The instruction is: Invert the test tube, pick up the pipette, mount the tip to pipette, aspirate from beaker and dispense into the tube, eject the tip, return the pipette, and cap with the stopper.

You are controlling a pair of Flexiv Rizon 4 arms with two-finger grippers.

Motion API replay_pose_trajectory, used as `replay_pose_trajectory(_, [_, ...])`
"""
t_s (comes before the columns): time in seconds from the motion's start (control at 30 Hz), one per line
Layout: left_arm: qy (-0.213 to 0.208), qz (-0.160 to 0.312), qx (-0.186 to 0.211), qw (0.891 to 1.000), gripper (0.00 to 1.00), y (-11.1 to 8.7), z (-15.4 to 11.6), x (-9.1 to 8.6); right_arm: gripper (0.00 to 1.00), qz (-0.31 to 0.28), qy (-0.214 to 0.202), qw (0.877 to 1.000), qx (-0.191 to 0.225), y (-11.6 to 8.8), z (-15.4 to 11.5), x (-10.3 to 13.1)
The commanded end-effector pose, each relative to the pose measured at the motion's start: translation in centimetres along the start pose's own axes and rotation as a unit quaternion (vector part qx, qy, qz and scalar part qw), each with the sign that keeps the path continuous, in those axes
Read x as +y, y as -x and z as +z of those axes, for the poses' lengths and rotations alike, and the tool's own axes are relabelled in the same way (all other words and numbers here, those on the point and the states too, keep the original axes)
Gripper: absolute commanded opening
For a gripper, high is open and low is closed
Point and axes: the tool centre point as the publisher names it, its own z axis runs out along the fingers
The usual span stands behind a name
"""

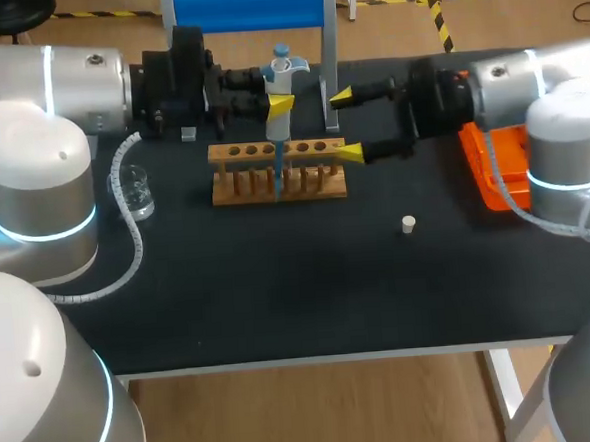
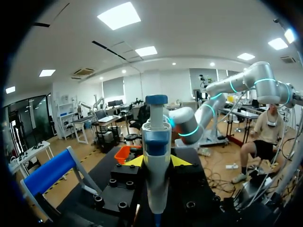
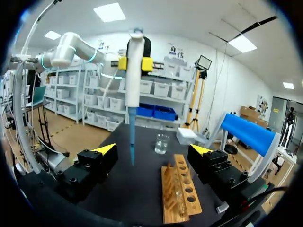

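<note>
Left gripper (image 1: 280, 104) is closed on the pipette (image 1: 282, 73), upright, its blue tip (image 1: 276, 177) down at the wooden rack (image 1: 323, 184). Right gripper (image 1: 346, 125) is wide open, empty. Pipette seems light, stiff, smooth, with fragile tip; better hold the thick body.

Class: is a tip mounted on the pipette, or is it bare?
Mounted: a blue tip hangs from the pipette held upright in the left hand.

Upright pipette (image 3: 134, 71) ahead of wide-spread fingers (image 3: 108, 149)
</note>
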Motion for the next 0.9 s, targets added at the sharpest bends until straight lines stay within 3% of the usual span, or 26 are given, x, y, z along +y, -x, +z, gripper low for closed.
replay_pose_trajectory(0.03, [0.000, 0.000, 0.000, 1.000, 0.00, 0.0, 0.0, -0.1, 1.00, 0.004, 0.032, 0.999, 0.006, -0.6, -1.3, 0.8])
replay_pose_trajectory(0.4, [0.000, 0.000, 0.000, 1.000, 0.00, 0.0, 0.0, -0.1, 1.00, 0.059, 0.091, 0.994, 0.013, -1.4, 0.8, 2.8])
replay_pose_trajectory(0.9, [0.000, 0.000, 0.000, 1.000, 0.00, 0.0, 0.0, -0.1, 1.00, 0.067, 0.086, 0.993, 0.038, -3.4, 3.1, 6.2])
